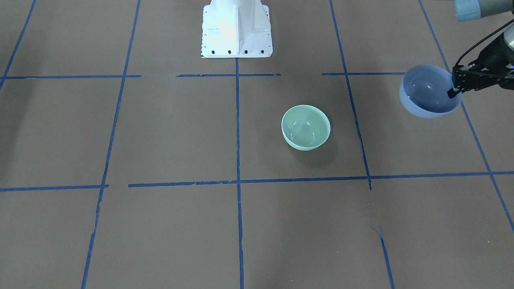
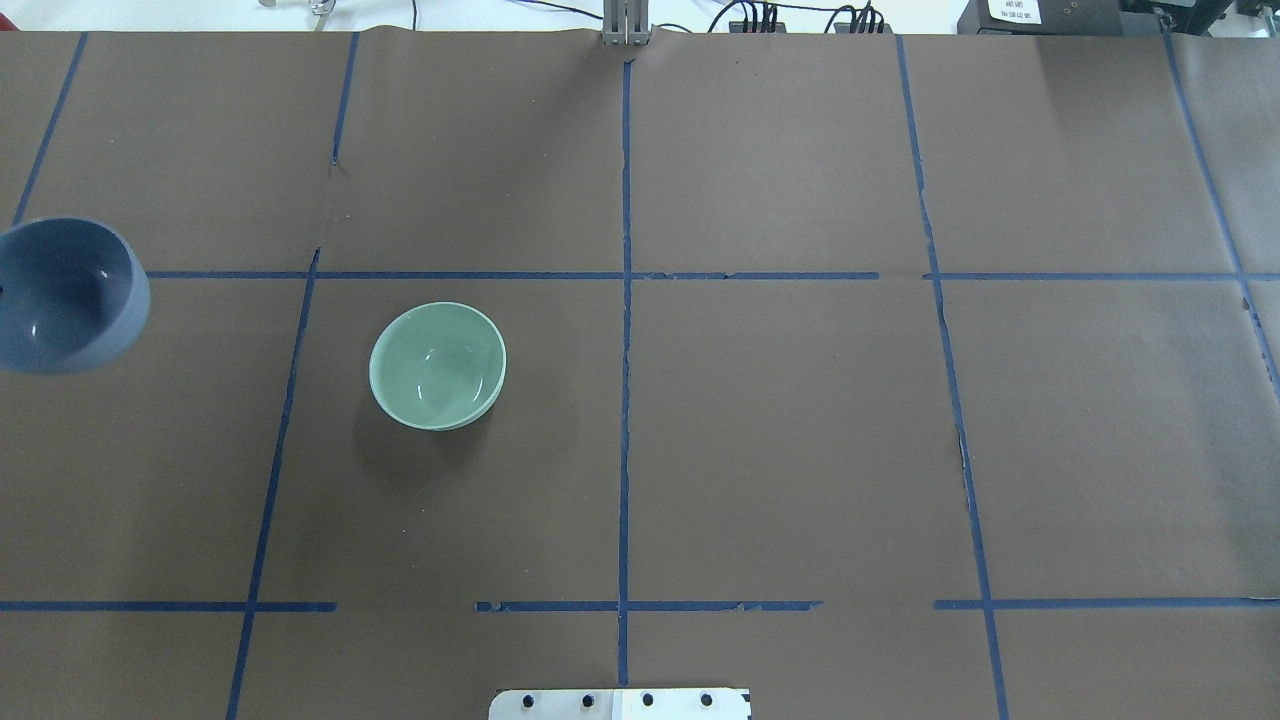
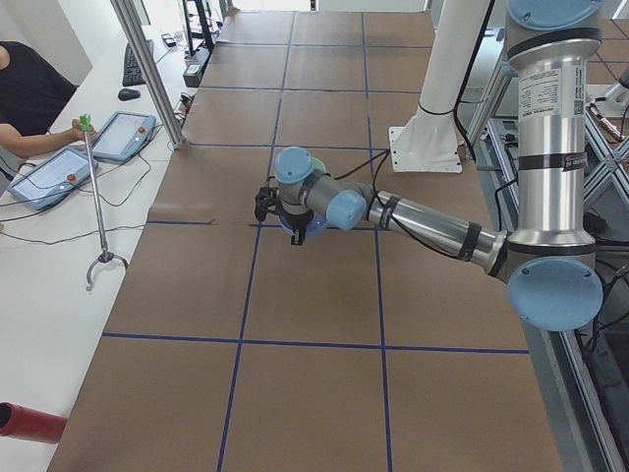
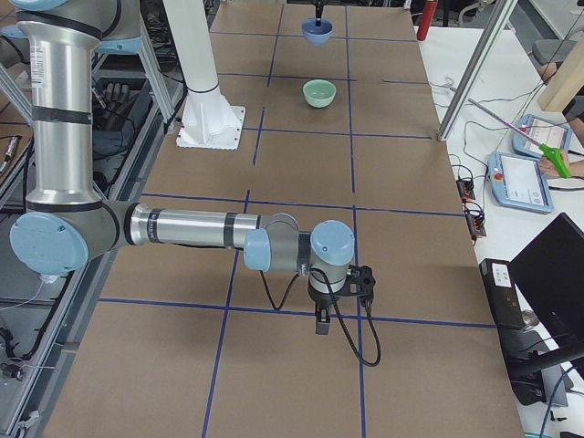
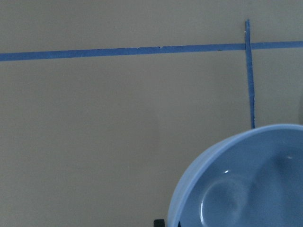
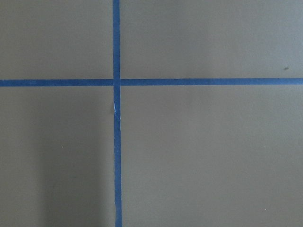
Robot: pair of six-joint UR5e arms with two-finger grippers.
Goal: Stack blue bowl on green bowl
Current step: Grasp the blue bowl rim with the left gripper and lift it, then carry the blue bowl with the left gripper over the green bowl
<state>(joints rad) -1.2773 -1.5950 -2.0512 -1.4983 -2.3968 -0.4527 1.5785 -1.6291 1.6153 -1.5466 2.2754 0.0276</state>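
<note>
The blue bowl [image 1: 425,94] hangs tilted from my left gripper [image 1: 452,93], which is shut on its rim and seems to hold it above the table. It shows at the left edge of the overhead view [image 2: 65,295] and fills the lower right of the left wrist view [image 5: 246,184]. The green bowl [image 1: 306,127] stands upright and empty on the brown table, apart from the blue bowl, toward the table's middle [image 2: 437,365]. My right gripper [image 4: 321,315] hangs over bare table far from both bowls. I cannot tell whether it is open or shut.
Blue tape lines [image 2: 625,330] divide the brown table into squares. The white robot base [image 1: 237,30] stands at the table's robot side. Tablets [image 3: 123,136] lie on the white bench beyond the far edge, and a person there holds a grabber tool.
</note>
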